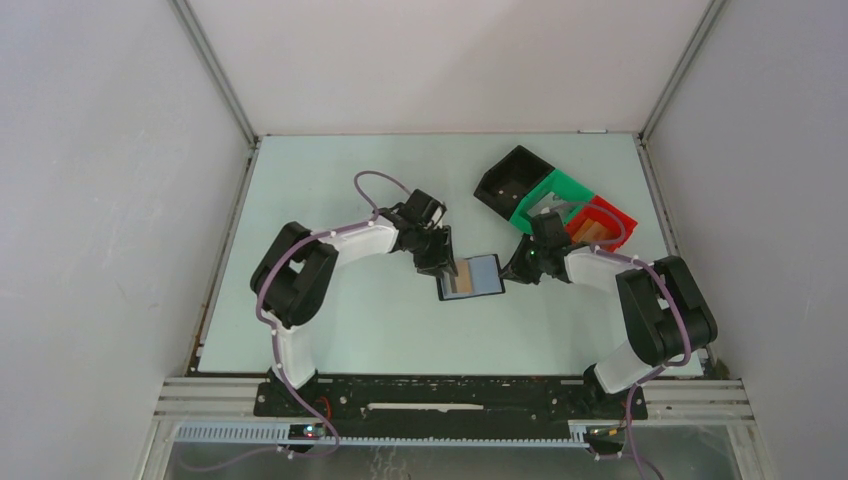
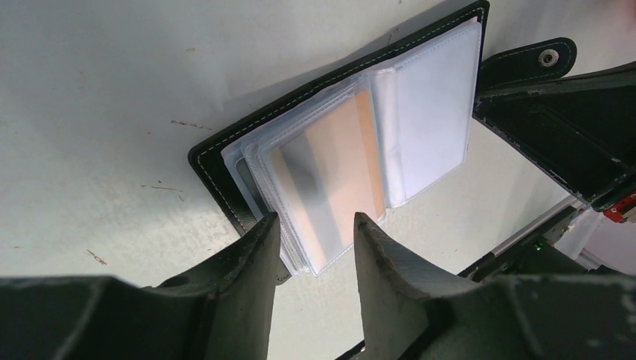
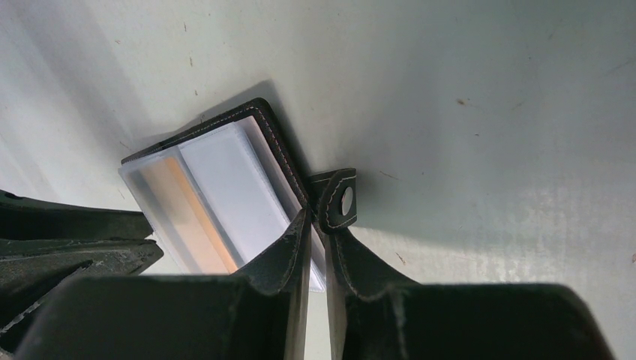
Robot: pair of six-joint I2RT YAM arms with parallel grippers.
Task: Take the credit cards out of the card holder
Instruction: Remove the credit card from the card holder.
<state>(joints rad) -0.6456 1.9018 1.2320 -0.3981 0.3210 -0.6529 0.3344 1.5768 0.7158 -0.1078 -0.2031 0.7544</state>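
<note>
Card holder (image 1: 470,277) — pinched by right claw (image 3: 318,219), left claw (image 2: 313,223) over it.

Top camera: high behind arm bases (image 1: 295,372), facing down; whole table (image 1: 330,330) in frame.
Left wrist camera: close, facing right past left gripper (image 2: 313,221).
Right wrist camera: close, facing left past right gripper (image 3: 316,217).
All share open wallet (image 1: 480,272).

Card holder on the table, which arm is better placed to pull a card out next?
Left, probably. The left gripper is open astride the clear card sleeves, ready to close on them, while the right gripper is shut on the card holder at its tab edge, steadying it.
</note>
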